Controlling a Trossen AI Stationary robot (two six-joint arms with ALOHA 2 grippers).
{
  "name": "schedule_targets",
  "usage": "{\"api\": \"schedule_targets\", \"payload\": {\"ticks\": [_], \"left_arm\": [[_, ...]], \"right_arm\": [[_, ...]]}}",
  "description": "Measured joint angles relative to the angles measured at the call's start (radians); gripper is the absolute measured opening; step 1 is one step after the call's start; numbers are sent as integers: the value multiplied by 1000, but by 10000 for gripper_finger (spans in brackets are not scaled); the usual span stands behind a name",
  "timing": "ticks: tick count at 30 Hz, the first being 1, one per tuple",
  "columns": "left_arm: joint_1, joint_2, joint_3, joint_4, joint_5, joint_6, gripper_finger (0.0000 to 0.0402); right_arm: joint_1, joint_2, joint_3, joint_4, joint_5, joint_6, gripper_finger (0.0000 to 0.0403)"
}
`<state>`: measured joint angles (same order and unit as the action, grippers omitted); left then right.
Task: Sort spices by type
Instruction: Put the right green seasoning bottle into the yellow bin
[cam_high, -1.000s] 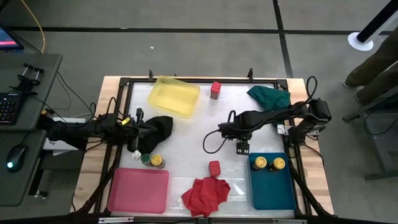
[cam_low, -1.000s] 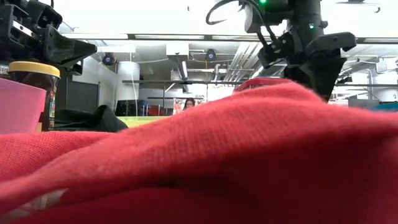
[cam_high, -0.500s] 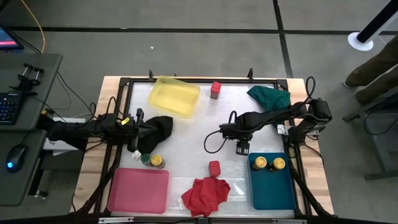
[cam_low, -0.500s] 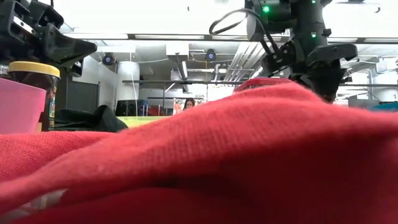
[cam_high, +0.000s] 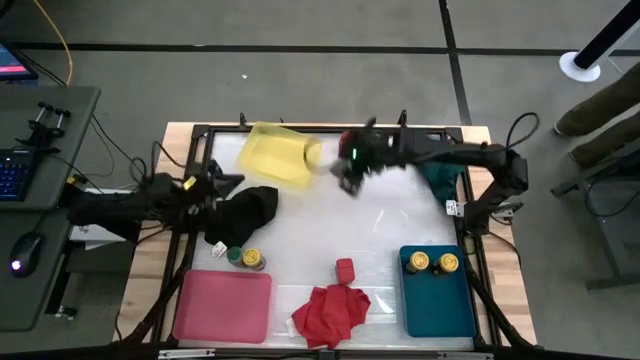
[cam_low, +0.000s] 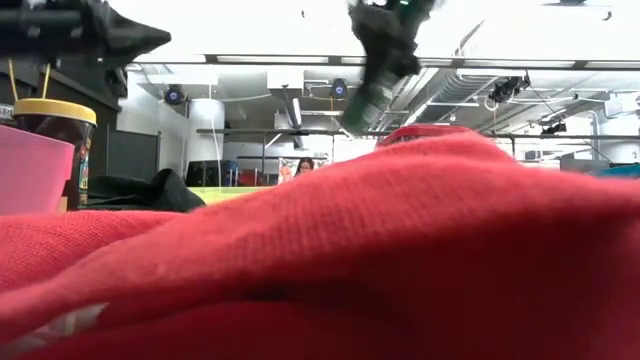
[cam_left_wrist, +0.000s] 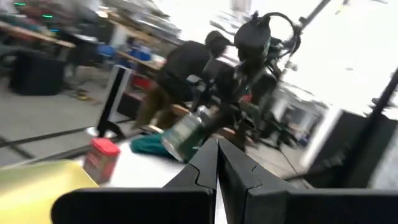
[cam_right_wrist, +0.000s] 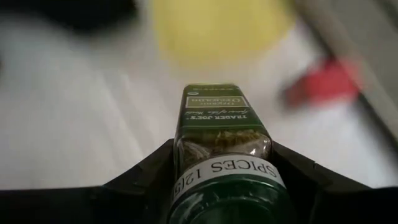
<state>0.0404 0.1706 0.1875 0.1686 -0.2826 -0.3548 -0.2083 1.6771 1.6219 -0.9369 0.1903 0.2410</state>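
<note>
Left claw (cam_high: 222, 180) pressed together on nothing, beside the black cloth (cam_high: 252, 212); two jars (cam_high: 241, 258) near it on the worktop (cam_high: 300, 235), the nearer arm for those. Right claw (cam_high: 347, 176) pinching a green-lidded jar (cam_right_wrist: 221, 146), raised off the worktop. Jar's long axis in line with the fingers (cam_right_wrist: 146, 171), lid back toward the wrist, base pointing forward. Straight ahead of that base: yellow tray (cam_high: 278, 156), close. Off to one side of the claw: red box (cam_right_wrist: 323, 86). Likely next: carry forward over the tray, lower, release.
</note>
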Motion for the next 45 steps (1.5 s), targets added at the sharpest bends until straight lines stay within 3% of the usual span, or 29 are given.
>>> {"api": "schedule_targets", "payload": {"ticks": [3, 9, 14, 16, 25, 33, 45], "left_arm": [[52, 124, 148, -122, -17, -26, 0], [194, 425, 503, -532, -12, -38, 0], [290, 602, 730, -804, 88, -89, 0], [311, 643, 776, -847, 116, -89, 0], [346, 697, 794, -865, 78, -186, 0], [373, 707, 794, -865, 107, -75, 0], [407, 707, 794, -864, 198, 85, 0]], "right_arm": [[-88, 74, 109, 64, -4, -75, 200], [-185, 366, 437, 39, -45, -294, 200], [-238, 617, 714, -100, -109, -367, 200], [-251, 658, 714, -76, -118, -397, 200], [-258, 709, 649, -81, -191, -405, 200], [-236, 703, 652, -166, -143, -369, 200], [-182, 700, 657, -401, -121, -192, 200]]}}
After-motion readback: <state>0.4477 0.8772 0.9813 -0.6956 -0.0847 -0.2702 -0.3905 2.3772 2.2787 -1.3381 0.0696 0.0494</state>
